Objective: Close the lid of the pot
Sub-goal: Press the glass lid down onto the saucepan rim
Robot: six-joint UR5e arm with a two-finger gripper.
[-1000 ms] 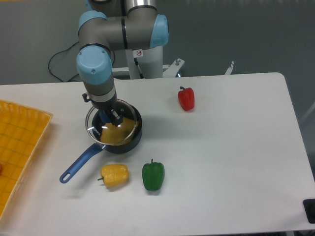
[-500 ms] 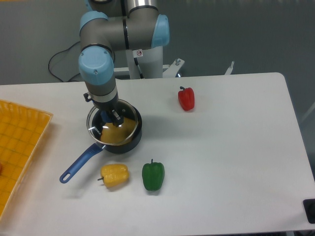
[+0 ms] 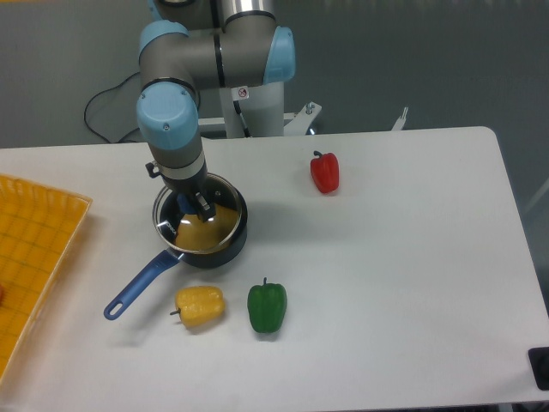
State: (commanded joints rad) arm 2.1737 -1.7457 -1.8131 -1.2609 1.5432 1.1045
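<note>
The dark pot [image 3: 225,249] stands left of the table's middle, its long blue handle [image 3: 137,287] pointing to the front left. Something yellow-brown shows inside it. The glass lid [image 3: 190,216] with its silver rim hangs just over the pot, shifted slightly to the left of the pot's rim. My gripper [image 3: 195,203] comes straight down from above and is shut on the lid's blue knob, which is mostly hidden between the fingers.
A red pepper [image 3: 325,172] lies to the right behind the pot. A yellow pepper [image 3: 201,305] and a green pepper [image 3: 267,306] lie in front of it. A yellow mesh tray [image 3: 30,257] sits at the left edge. A dark object [image 3: 540,367] is at the front right corner.
My gripper has carried the lid a little to the right, so it lies more squarely over the pot. Nothing else moved.
</note>
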